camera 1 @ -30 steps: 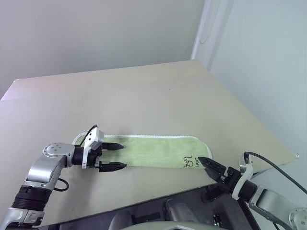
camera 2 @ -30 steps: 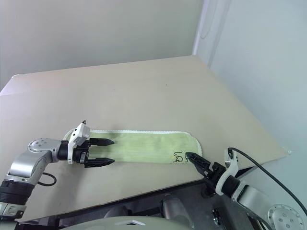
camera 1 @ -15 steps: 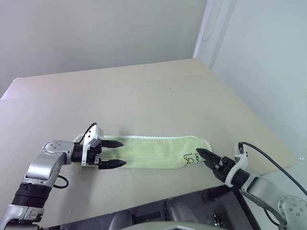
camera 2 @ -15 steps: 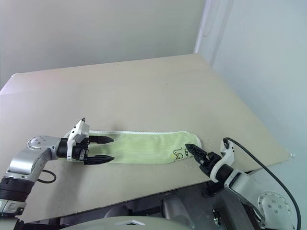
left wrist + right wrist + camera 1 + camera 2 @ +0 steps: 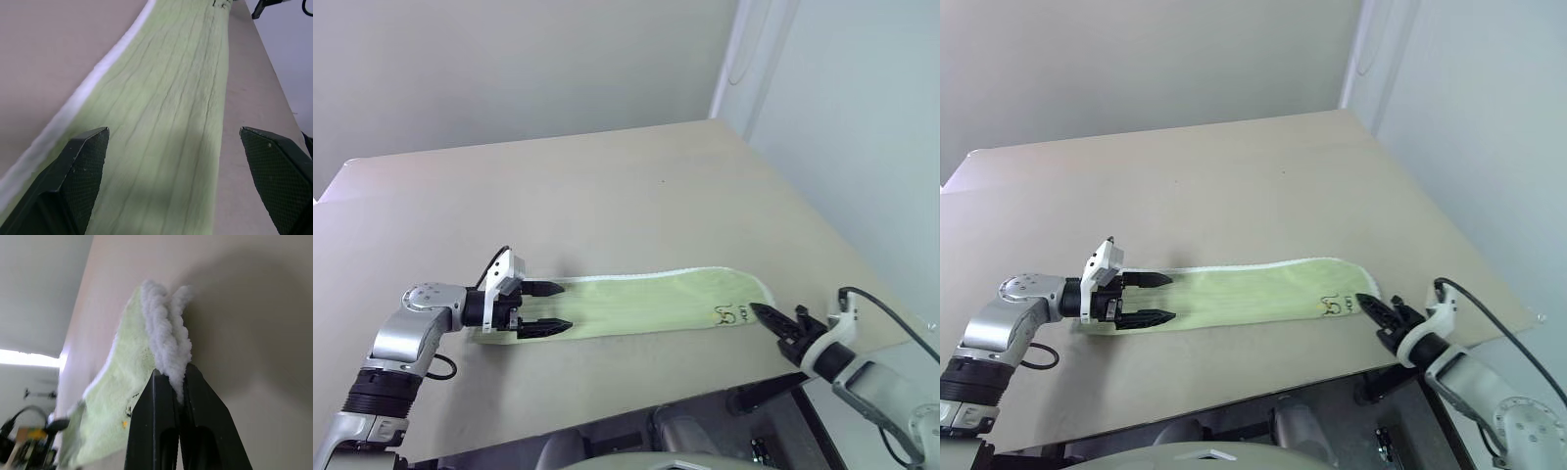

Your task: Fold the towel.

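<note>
Over the towel's [image 5: 646,302] left end the left pincer [image 5: 556,307] stands wide apart and empty, the long green strip stretches across the tabletop [image 5: 607,196], and the right pincer [image 5: 764,313] pinches its right edge.

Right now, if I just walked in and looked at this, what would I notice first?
Probably the towel, a long lime-green strip lying across the near part of the tan table. Next, the robot's right hand pinching the towel's white fluffy edge at one end. At the other end, the left hand hangs over the cloth with its black fingers spread wide apart, gripping nothing.
</note>
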Controlling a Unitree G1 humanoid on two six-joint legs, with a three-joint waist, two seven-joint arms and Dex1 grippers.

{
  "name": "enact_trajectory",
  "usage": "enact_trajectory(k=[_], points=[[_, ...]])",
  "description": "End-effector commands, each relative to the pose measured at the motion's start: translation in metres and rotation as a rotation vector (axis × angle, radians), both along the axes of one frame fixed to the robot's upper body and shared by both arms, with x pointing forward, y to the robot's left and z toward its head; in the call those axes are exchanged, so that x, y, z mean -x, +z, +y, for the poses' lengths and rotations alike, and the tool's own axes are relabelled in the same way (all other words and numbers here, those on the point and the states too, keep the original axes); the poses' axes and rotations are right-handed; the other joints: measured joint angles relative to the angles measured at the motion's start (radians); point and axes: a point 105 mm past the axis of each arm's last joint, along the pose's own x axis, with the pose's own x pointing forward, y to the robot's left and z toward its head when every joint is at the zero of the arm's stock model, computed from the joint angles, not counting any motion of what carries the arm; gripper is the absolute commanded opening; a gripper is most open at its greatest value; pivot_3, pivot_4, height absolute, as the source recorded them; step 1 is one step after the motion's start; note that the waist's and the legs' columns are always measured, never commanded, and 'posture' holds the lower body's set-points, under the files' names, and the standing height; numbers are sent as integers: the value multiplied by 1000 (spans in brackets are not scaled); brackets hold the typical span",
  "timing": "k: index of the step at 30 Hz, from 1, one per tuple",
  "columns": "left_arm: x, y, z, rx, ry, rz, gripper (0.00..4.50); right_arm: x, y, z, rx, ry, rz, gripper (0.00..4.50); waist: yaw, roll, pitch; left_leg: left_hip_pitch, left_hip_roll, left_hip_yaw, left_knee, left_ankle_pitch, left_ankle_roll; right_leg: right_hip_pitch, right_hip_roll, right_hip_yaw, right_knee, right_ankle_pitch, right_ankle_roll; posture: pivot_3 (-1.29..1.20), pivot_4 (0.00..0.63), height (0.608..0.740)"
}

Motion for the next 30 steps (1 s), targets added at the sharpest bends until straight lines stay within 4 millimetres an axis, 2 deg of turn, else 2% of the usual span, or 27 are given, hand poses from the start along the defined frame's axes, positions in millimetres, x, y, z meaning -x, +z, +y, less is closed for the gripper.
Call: enact_trajectory(k=[1, 4, 6, 8, 11, 16, 22, 24, 30], points=[[-5, 8, -2, 0, -10, -44, 4500, -7, 23, -31, 60, -78, -82, 24, 0, 0, 0, 0, 0, 0, 0, 0, 0, 0, 0, 0, 0, 0, 0, 0, 0, 740], [-7, 8, -4, 3, -11, -45, 4500, -14, 33, -48, 121, -99, -98, 24, -2, 0, 0, 0, 0, 0, 0, 0, 0, 1, 0, 0, 0, 0, 0, 0, 0, 740], [-7, 8, -5, 3, -12, -48, 4500, -19, 38, -47, 192, -52, -103, 24, -3, 1, 0, 0, 0, 0, 0, 0, 0, 2, 0, 0, 0, 0, 0, 0, 0, 740], [-8, 9, -5, 2, -12, -52, 4500, -19, 41, -30, 294, 69, -97, 24, -3, 2, 0, 0, 0, 1, 0, 0, 0, 2, 1, 1, 1, 0, 0, 0, 0, 740], [-11, 12, -3, -1, 2, -65, 4500, -14, 51, 11, 384, 288, -149, 24, -3, 3, 0, 0, 0, 1, 0, 0, 0, 2, 1, 1, 1, 0, 0, 0, 0, 740], [-13, 13, -2, -4, 11, -74, 4500, -5, 57, 48, 480, 501, -216, 24, 1, 3, 0, 1, 0, 0, 1, 0, 0, 2, 2, 1, 2, 0, 0, 0, 0, 740], [-14, 14, 0, -8, 20, -80, 4500, 5, 59, 78, 551, 674, -298, 24, 2, 3, 0, 0, 0, -1, 4, 0, 0, 0, 1, 1, 1, 0, 0, 0, 0, 740], [-15, 13, 0, -9, 24, -80, 4500, 3, 59, 86, 553, 695, -327, 24, 1, 3, 0, 1, 0, -1, 4, 0, 0, 0, 1, 1, 2, 0, 0, 0, 0, 740], [-18, 14, -1, -6, 29, -88, 4500, -11, 50, 130, 521, 798, -383, 24, -4, 2, 0, 2, 0, -1, 4, 0, 0, 0, 2, 1, 3, 0, 0, 0, 0, 740]])
